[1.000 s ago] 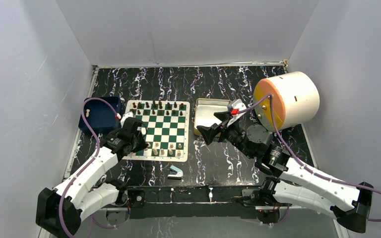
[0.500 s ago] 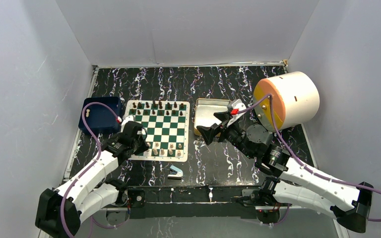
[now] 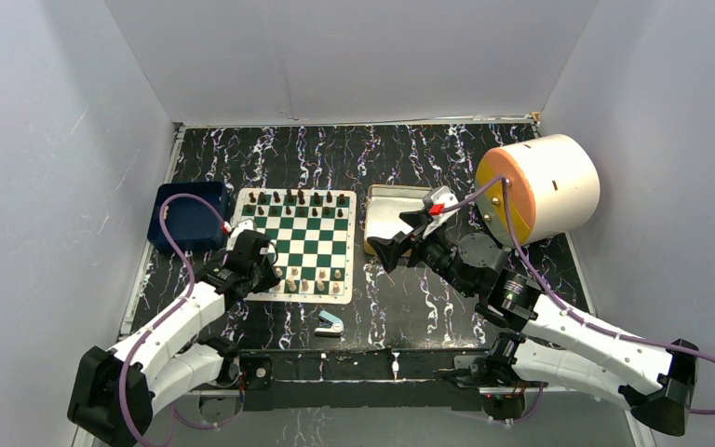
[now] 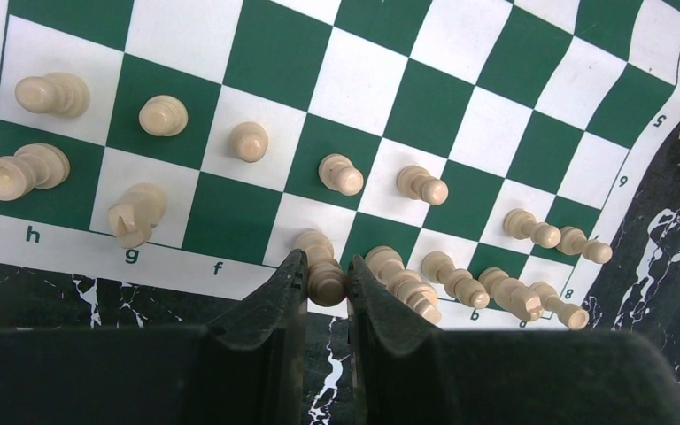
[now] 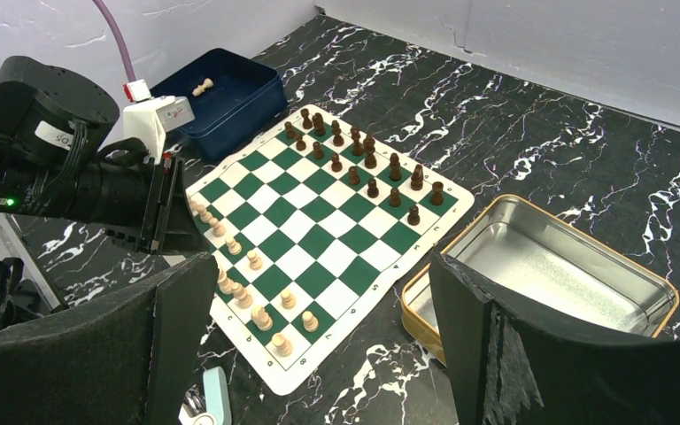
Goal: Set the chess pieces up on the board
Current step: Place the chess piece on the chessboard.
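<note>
Left gripper [image 4: 326,276] clamped on a pale piece [image 4: 317,252] at the board [image 4: 390,106] edge row, likely seating it; next: release cleanly without clipping neighbouring pieces [image 4: 391,267]; right gripper [image 5: 319,292] gapes empty.

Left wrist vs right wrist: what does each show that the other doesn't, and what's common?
Left wrist only: the grip itself, with the left gripper shut on a pale beige wooden chess piece at the lettered border of the green-and-white checkered board.
Right wrist only: the right gripper open, dark brown wooden pieces along the board's far side, a rectangular silver tin with nothing visible inside, and a dark blue tray holding one pale piece.
Both: the board and the pale beige rows.
</note>
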Motion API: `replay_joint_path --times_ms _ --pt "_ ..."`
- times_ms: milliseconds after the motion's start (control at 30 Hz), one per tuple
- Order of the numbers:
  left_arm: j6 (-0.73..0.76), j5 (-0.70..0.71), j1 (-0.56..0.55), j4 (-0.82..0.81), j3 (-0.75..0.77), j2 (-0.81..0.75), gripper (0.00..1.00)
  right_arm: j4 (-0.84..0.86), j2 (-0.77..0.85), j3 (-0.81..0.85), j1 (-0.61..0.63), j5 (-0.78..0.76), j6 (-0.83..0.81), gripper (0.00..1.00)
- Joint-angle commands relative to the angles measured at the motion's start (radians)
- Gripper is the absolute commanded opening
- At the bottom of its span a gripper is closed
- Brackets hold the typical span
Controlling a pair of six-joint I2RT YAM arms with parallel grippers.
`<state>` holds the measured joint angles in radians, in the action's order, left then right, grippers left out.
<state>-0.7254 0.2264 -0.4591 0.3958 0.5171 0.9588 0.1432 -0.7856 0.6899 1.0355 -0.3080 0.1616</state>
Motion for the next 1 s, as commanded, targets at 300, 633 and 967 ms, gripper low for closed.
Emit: replay_joint_path --times_ms 300,633,967 --pt "0.009 0.010 0.007 -0.033 -0.024 0.007 0.08 0.042 0.018 0.026 -0.002 -0.007 0.008 0.99" --pt "0.012 0.002 0.007 -0.025 0.001 0.016 0.32 0.036 0.016 0.023 -0.002 -0.006 0.017 0.99" --pt "0.045 0.020 0.007 0.053 0.136 0.002 0.40 0.004 0.036 0.009 -0.002 -0.002 0.047 0.99"
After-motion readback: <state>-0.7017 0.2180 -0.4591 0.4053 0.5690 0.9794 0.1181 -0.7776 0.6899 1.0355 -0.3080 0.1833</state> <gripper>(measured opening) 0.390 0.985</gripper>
